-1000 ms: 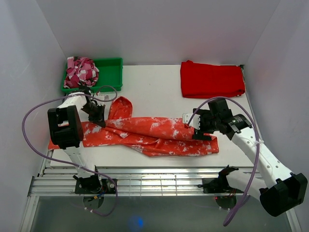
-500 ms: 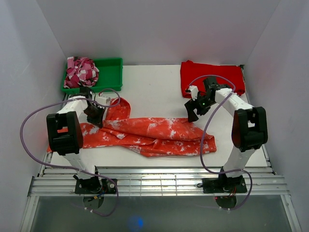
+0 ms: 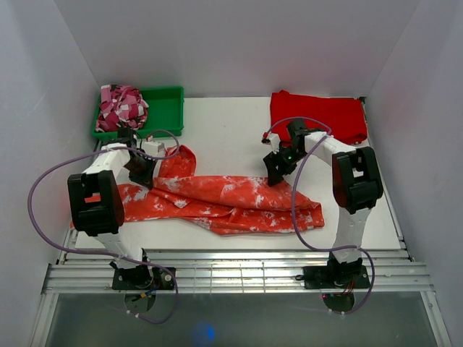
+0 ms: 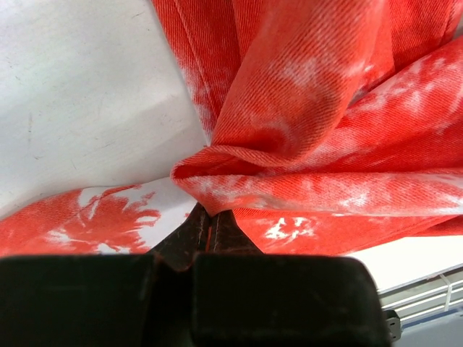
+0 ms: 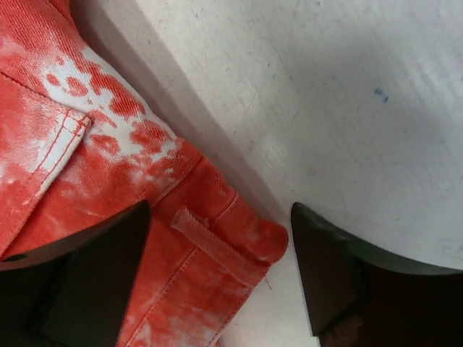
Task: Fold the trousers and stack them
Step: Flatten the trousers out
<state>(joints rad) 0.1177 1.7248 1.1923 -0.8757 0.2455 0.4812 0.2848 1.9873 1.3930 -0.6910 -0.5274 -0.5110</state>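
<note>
The orange-red, white-speckled cloth trousers [image 3: 231, 202] are lying across the worktop [image 3: 224, 137]: soft, limp, probably best gripped at the waistband [image 5: 239, 238]. Left jaws are clenching a leg fold [image 4: 239, 166] at 9 o'clock; right jaws are straddling, released, the waistband corner at 2 to 3 o'clock.

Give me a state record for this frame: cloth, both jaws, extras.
trousers: laid out left to right, rumpled, unfolded
left jaws: shut on a leg fold
right jaws: open, astride waistband corner, not gripping
red cloth: folded, far right
bin: green, far left, holds pink-white cloth
</note>
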